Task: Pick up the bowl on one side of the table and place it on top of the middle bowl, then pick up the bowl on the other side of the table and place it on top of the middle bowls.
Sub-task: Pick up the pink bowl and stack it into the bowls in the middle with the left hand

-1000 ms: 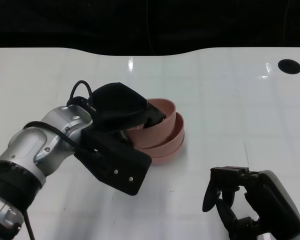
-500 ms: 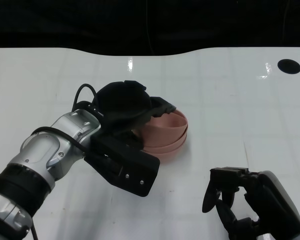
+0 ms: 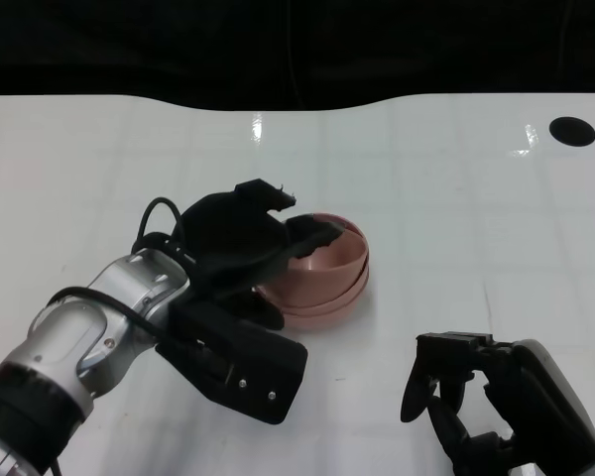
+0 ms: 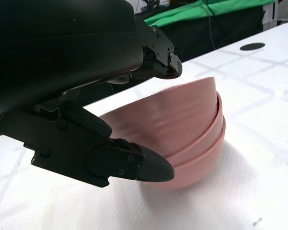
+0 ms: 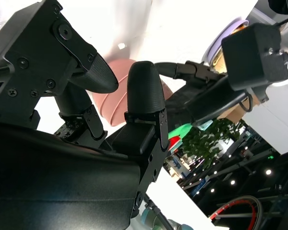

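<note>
The stack of pink bowls [image 3: 322, 273] sits near the middle of the white table [image 3: 456, 198], nested one inside another, with their rims showing as layered bands on the side facing the robot's right. In the left wrist view the stack [image 4: 182, 139] rests flat on the table, the upper bowl seated within the lower ones and slightly tilted

The left hand [image 3: 253, 233] hangs over the near-left part of the stack, its black fingers [image 3: 312, 233] spread apart and reaching across the top rim. The left wrist view shows one finger [image 4: 134, 165] below and in front of the bowls' side and another above the rim, with open space between them and the pink wall; the hand grips nothing, its fingers apart. Whether any fingertip touches the rim cannot be told. The silver left forearm [image 3: 89, 332] comes in from the lower left corner

The right hand [image 3: 476, 392] hangs still above the near-right edge of the table, well apart from the bowls, its fingers loosely curled but separated, holding nothing. The right wrist view shows its fingers [image 5: 144, 96] standing slightly apart, with the pink stack [image 5: 117, 103] and the left arm beyond them

Two dark round holes [image 3: 573, 130] mark the table's far corners
</note>
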Available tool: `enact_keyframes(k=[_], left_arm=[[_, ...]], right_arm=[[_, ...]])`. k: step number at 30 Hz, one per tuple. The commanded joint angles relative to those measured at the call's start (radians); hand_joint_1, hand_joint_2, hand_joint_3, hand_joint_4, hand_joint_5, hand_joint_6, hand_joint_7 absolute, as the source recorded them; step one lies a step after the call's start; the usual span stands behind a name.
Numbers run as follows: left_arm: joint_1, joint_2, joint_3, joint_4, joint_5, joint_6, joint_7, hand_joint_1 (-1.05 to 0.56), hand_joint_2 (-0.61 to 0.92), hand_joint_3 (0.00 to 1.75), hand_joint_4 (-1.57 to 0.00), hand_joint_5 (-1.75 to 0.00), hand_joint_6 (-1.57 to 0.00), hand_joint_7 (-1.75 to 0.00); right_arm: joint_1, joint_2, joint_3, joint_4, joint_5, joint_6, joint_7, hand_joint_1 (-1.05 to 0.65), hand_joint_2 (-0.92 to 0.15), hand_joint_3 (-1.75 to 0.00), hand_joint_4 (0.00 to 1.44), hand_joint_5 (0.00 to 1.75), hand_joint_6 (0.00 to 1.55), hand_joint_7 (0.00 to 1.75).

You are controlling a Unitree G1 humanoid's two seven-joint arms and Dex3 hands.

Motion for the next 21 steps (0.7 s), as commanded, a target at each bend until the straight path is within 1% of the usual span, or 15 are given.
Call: enact_keyframes(k=[1,5,9,11,17,21], left_arm=[[0.042,0.034,0.031,-0.057,-0.028,0.012,-0.027,-0.70,0.92,0.27,-0.02,-0.33,-0.22,0.00],[0.050,0.036,0.034,-0.072,-0.029,0.018,-0.036,-0.70,0.92,0.27,-0.02,-0.33,-0.22,0.00],[0.130,0.062,0.070,-0.161,-0.048,0.010,-0.002,-0.73,0.92,0.30,0.00,-0.32,-0.16,0.00],[0.149,0.067,0.080,-0.181,-0.042,0.006,0.015,-0.73,0.92,0.30,0.00,-0.31,-0.15,0.00],[0.221,0.091,0.115,-0.275,-0.037,0.027,0.009,-0.74,0.92,0.37,0.00,-0.15,-0.07,0.00],[0.284,0.088,0.165,-0.316,-0.065,0.013,0.069,-0.73,0.92,0.41,0.00,-0.13,-0.06,0.00]], right_arm=[[0.002,-0.007,-0.008,-0.005,0.007,-0.006,-0.005,-0.09,-0.12,-1.70,0.92,1.75,0.83,1.47],[0.002,-0.007,-0.008,-0.004,0.008,-0.006,-0.005,-0.09,-0.12,-1.70,0.92,1.75,0.83,1.47],[-0.002,-0.011,-0.007,0.003,0.006,-0.008,-0.005,-0.09,-0.12,-1.70,0.93,1.75,0.83,1.47],[-0.003,-0.011,-0.007,0.006,0.006,-0.011,-0.006,-0.09,-0.12,-1.70,0.93,1.75,0.83,1.48],[-0.007,-0.011,-0.007,0.013,0.011,-0.012,-0.004,-0.09,-0.12,-1.70,0.93,1.75,0.83,1.48],[-0.008,-0.009,-0.006,0.013,0.010,-0.008,-0.004,-0.10,-0.12,-1.71,0.93,1.75,0.83,1.49]])
